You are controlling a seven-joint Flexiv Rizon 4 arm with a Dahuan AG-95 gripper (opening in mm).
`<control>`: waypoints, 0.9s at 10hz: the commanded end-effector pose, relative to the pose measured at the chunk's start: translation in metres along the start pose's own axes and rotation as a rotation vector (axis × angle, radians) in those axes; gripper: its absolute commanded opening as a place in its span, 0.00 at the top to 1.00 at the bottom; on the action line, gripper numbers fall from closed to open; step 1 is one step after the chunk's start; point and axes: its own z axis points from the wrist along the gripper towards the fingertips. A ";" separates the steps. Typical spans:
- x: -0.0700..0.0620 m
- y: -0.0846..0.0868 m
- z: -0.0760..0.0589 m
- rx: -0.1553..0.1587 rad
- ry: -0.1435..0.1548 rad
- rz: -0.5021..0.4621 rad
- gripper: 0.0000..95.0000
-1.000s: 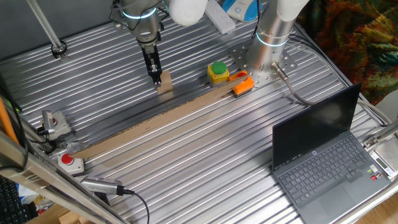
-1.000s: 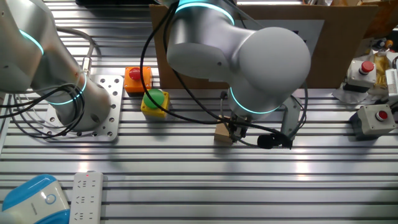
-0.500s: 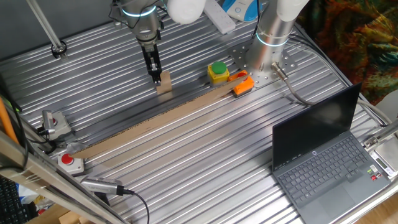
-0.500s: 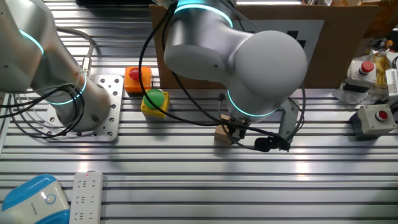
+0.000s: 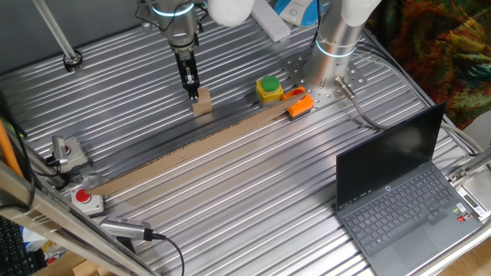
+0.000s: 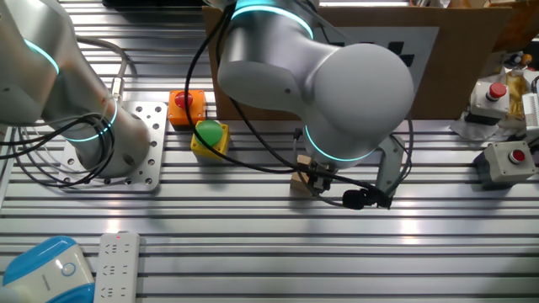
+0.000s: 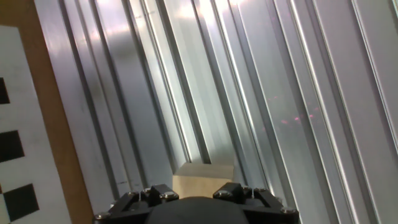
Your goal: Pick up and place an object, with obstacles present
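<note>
The light-tan wooden block (image 5: 203, 103) sits at the far side of the long cardboard strip, low over the ribbed metal table (image 5: 253, 184). My gripper (image 5: 193, 95) points straight down with its fingers on the block. In the other fixed view the block (image 6: 299, 180) shows under the arm's big wrist, with the gripper (image 6: 314, 176) mostly hidden. In the hand view the block (image 7: 203, 175) sits between the two finger bases of the gripper (image 7: 202, 191). I cannot tell whether the block touches the table.
A long brown cardboard strip (image 5: 192, 149) lies diagonally just in front of the block. A yellow-and-green button box (image 5: 268, 88) and an orange piece (image 5: 300, 105) stand to its right by the second arm's base (image 5: 331, 57). A laptop (image 5: 399, 192) stands at the right. A red button (image 5: 83, 198) is at the left.
The arm and gripper have shifted slightly, upward in one fixed view and leftward in the other, with the block staying between the fingers. Nothing else has moved.
</note>
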 end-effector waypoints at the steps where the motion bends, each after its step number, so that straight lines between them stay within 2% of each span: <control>1: 0.000 0.000 0.001 -0.002 0.000 -0.004 0.40; 2: 0.000 0.000 0.001 0.001 0.001 -0.003 0.40; 3: 0.000 0.000 0.001 0.012 0.001 -0.002 0.60; 6: 0.000 0.000 0.001 0.035 0.001 -0.006 0.60; 7: 0.000 0.000 0.001 0.062 0.004 -0.024 0.60; 8: 0.000 0.000 0.001 0.069 0.007 -0.033 0.40; 9: 0.000 0.000 0.001 0.077 0.009 -0.045 0.40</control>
